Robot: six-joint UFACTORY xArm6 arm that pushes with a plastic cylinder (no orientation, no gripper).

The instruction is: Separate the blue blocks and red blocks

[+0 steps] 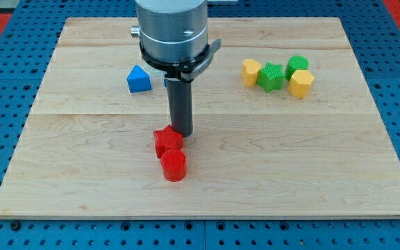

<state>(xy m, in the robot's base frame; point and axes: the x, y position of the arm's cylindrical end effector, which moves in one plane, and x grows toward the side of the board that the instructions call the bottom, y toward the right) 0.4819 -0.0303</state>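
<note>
A blue block [138,79] with a peaked top sits at the upper left of the wooden board [82,173]. A red star-shaped block [167,142] lies near the board's middle, with a red cylinder [173,166] touching it just below. My tip [182,132] rests at the upper right edge of the red star block, touching or nearly touching it. The blue block is well apart from the reds, up and to the left of my tip. A second blue block shows partly behind the arm.
At the upper right lies a cluster: a yellow block [251,71], a green star block [271,76], a green cylinder [297,65] and a yellow hexagonal block [301,82]. The arm's grey body [172,31] hangs over the board's top middle.
</note>
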